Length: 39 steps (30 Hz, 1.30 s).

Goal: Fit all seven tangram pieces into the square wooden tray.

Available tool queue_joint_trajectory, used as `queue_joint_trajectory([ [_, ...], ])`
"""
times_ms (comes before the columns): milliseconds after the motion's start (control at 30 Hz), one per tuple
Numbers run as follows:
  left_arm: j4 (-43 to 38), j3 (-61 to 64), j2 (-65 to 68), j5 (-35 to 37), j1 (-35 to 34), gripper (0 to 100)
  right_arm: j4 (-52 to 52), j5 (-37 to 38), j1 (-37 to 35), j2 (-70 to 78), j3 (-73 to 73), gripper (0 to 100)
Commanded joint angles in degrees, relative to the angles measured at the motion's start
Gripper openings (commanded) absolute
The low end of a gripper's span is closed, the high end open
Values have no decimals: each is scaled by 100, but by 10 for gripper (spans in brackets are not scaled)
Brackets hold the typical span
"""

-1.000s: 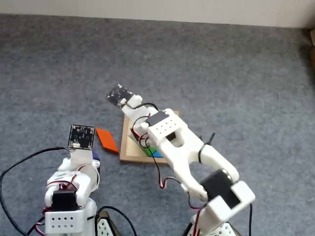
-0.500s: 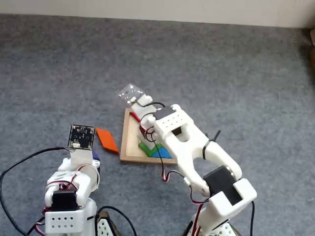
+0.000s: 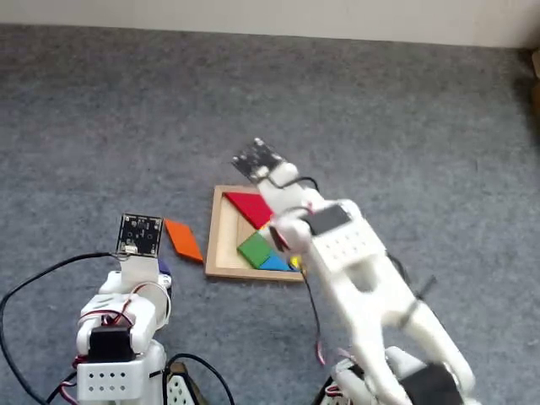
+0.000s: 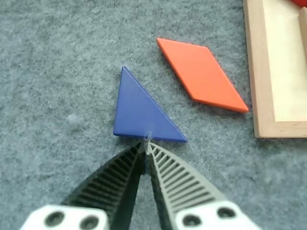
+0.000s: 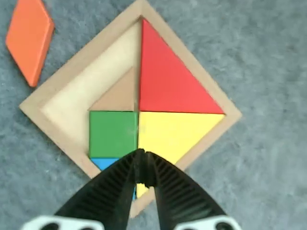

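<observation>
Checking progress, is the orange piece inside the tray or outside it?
Outside. The orange piece lies flat on the carpet beside the wooden tray, apart from its rim.

No writing, number or sign can be read. The dark circuit board [image 3: 140, 234] left of the wooden tray [image 3: 216, 245] and the second board [image 3: 257, 158] just past the tray's far edge carry specks too small to tell.
</observation>
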Motion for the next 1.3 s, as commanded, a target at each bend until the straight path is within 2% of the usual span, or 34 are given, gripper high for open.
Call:
queue_joint_trajectory([
  [0,18,119,-13,53,-57,26,31,-62,119,-1525,629,5],
  [200,18,119,-13,53,-57,26,31,-88,338,-3767,2308,5],
  [400,18,119,-13,53,-57,26,31,-1363,1640,-5736,3451,5],
  [633,18,119,-13,53,-57,26,154,-1389,2088,-7890,4866,5],
  [1100,18,119,-4,53,-57,26,321,-1389,2123,-7890,6193,5],
  [1267,18,119,-4,53,-57,26,1077,-1354,2123,-7890,6220,5],
])
